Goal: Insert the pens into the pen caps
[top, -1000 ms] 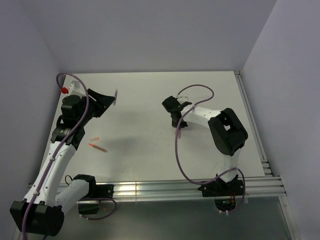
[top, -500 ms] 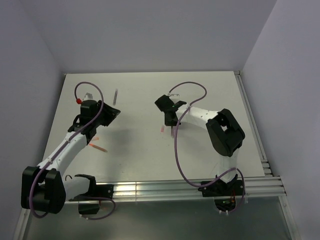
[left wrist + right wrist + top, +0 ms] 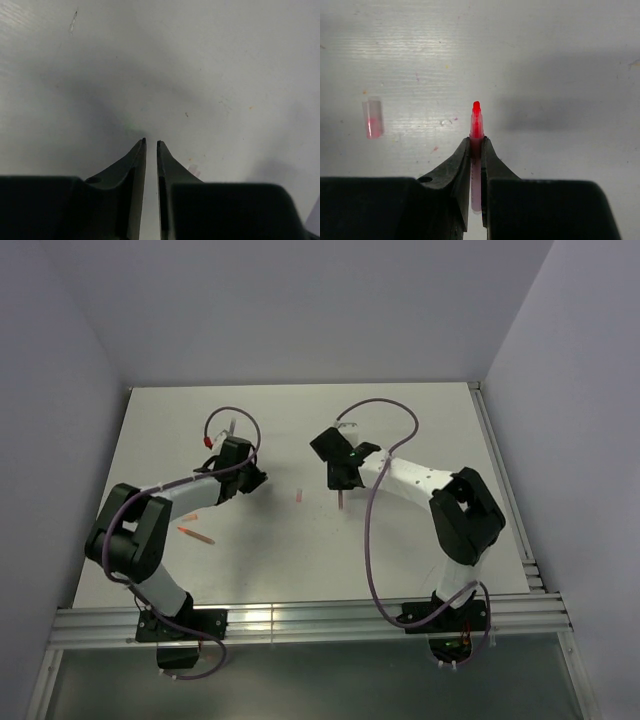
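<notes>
Left of centre in the right wrist view, a pale pink cap [image 3: 372, 118] lies flat on the bench [image 3: 560, 60], well apart from my right claw [image 3: 475, 141]. That claw is clamped on a red pen [image 3: 476, 117], whose tip projects beyond the fingertips toward the top of the frame. The cap's long axis runs nearly parallel to the pen but is offset sideways to the left, so the pen does not point at it. Seen from above, the cap sits between both claws, at roughly equal reach. My left claw [image 3: 151, 142] is closed to a thin slit and grips nothing. Judgement: either the left claw must lift and hold the cap, or the pen must swing leftward, before insertion is possible.
</notes>
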